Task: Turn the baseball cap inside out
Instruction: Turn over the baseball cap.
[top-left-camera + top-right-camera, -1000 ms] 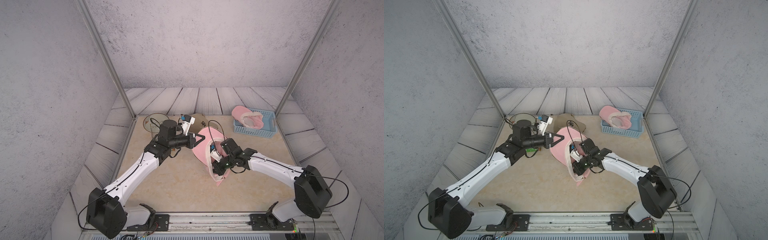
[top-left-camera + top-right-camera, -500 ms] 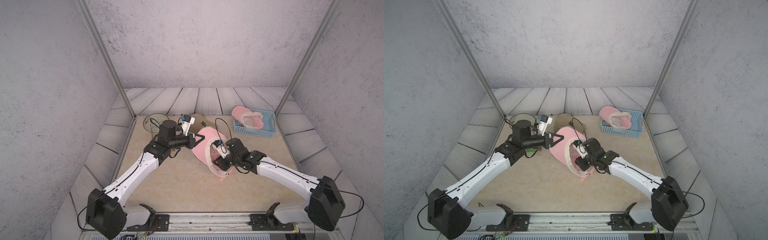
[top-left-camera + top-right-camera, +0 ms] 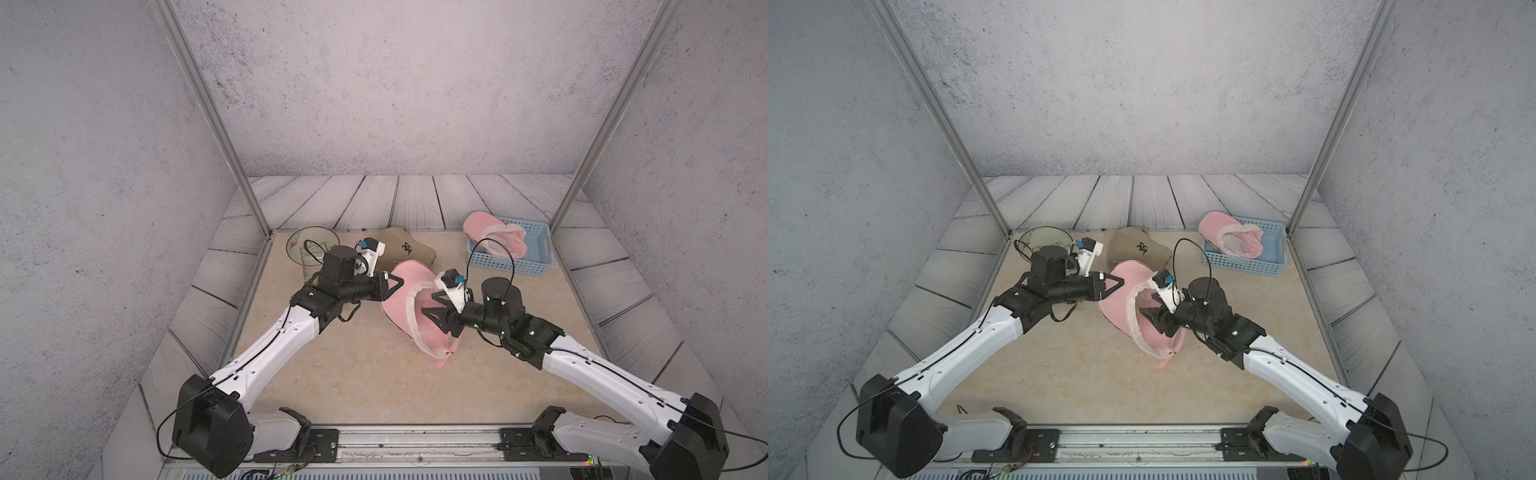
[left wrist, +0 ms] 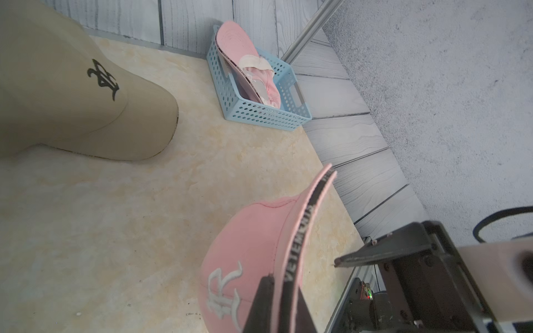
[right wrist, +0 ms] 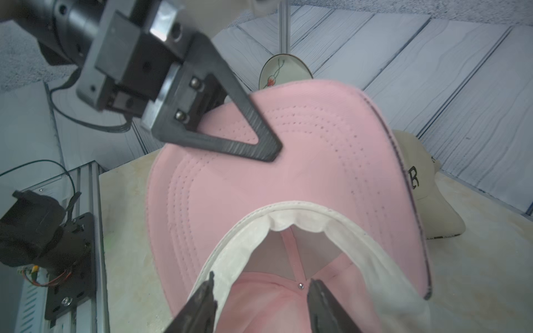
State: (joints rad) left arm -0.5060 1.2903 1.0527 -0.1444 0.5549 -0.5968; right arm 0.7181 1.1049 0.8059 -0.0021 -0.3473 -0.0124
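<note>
Pink cotton baseball cap (image 3: pixel 395 303), table centre, on its side, brim pinched by the left gripper (image 3: pixel 400 283) from nine o'clock. The right gripper (image 5: pixel 262 281), closed a second ago, now has jaws spread at the crown's white-lined mouth, so the crown looks released for a push-through and is not yet inverted. Count: caps three (this; second pink cap (image 3: pixel 494 237) in blue perforated plastic basket (image 3: pixel 536 266), two o'clock; khaki monogrammed cap (image 3: pixel 405 249), twelve o'clock), basket one, pale round plate (image 3: pixel 311 245) one, ten o'clock.

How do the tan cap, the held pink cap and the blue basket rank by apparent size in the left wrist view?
Largest: tan cap.
Next: held pink cap.
Smallest: blue basket.
The basket is farthest from the camera, so real sizes are unsure.
</note>
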